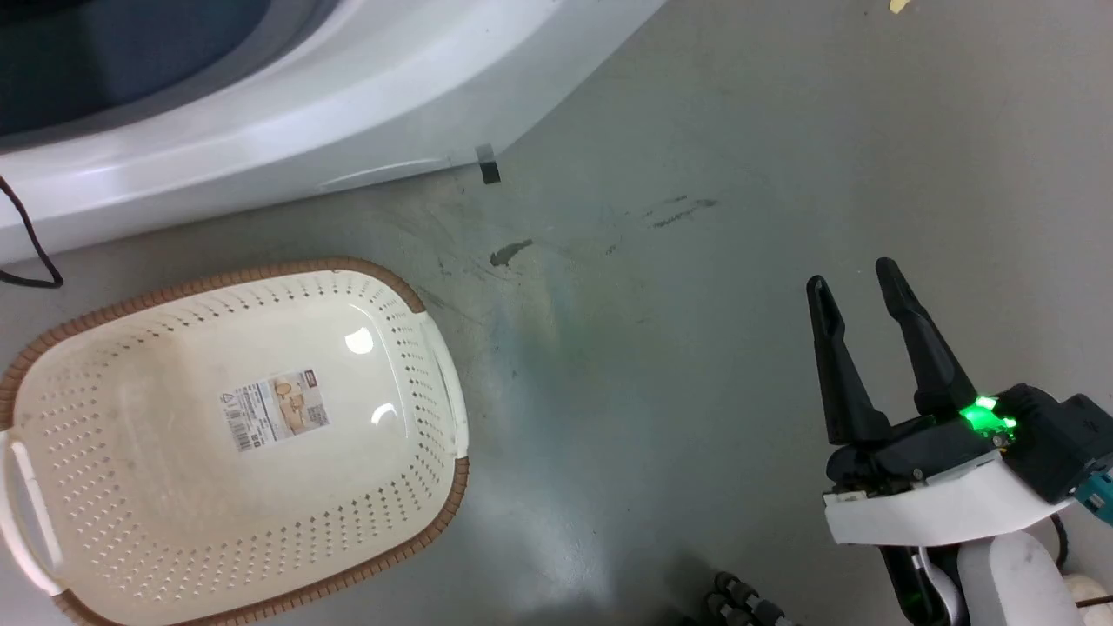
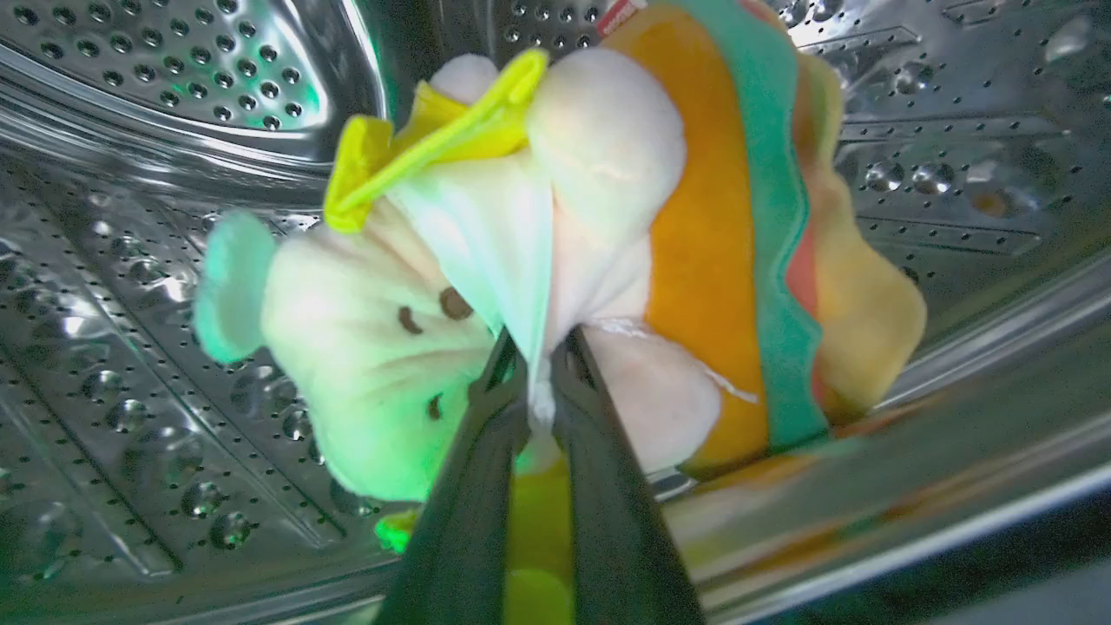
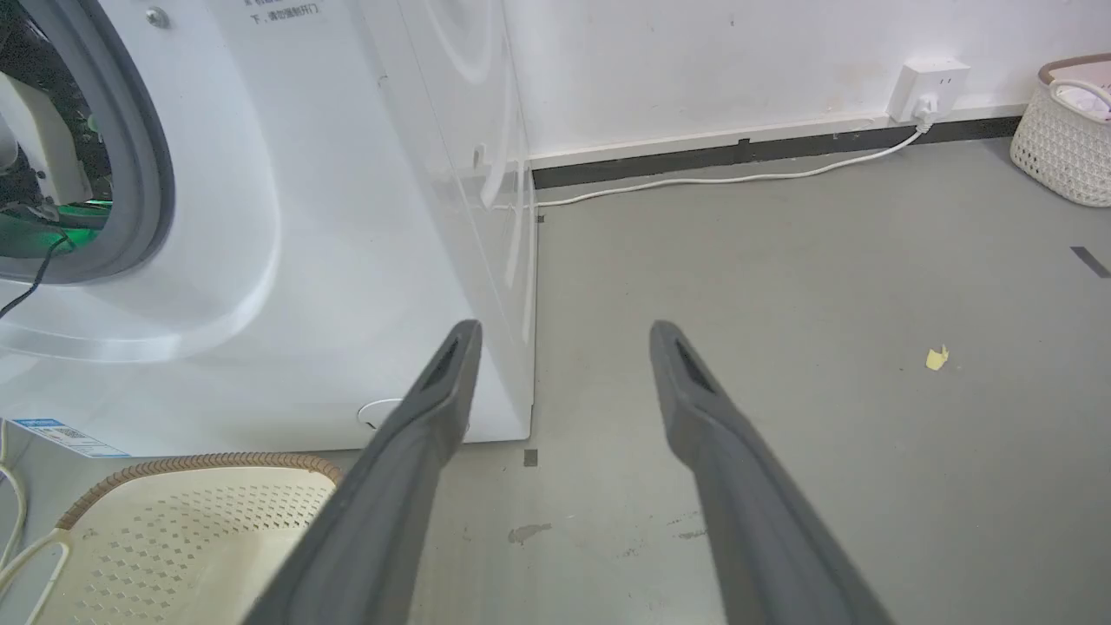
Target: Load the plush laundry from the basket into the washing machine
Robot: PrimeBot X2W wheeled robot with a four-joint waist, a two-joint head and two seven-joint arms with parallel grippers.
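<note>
Inside the washing machine (image 1: 261, 148), the left gripper (image 2: 540, 358) pinches a thin fold of pale fabric on the plush laundry (image 2: 694, 260), its two dark fingers closed almost together. The bundle, a pale pink figure with yellow parts pressed against an orange hamburger with green and red layers, is held within the perforated steel drum (image 2: 130, 260). Whether it touches the drum wall cannot be told. The pinch on loose cloth, not on the bulky body, appears chosen so the narrow fingers can carry both toys at once. Release looks like the step in hand.

On the floor in front of the machine, the basket (image 1: 156, 374) lies with nothing in it but its label sticker (image 1: 274, 409), suggesting the load is out. To its right, over scuffed grey floor (image 1: 652, 348), the right gripper (image 1: 852, 276) hangs idle, fingers spread wide and holding nothing, well apart from the basket.

Beyond it, a white cable (image 3: 738, 178) runs along the skirting to a wall socket (image 3: 933, 82). A second woven basket (image 3: 1063, 139) sits at the far right.
</note>
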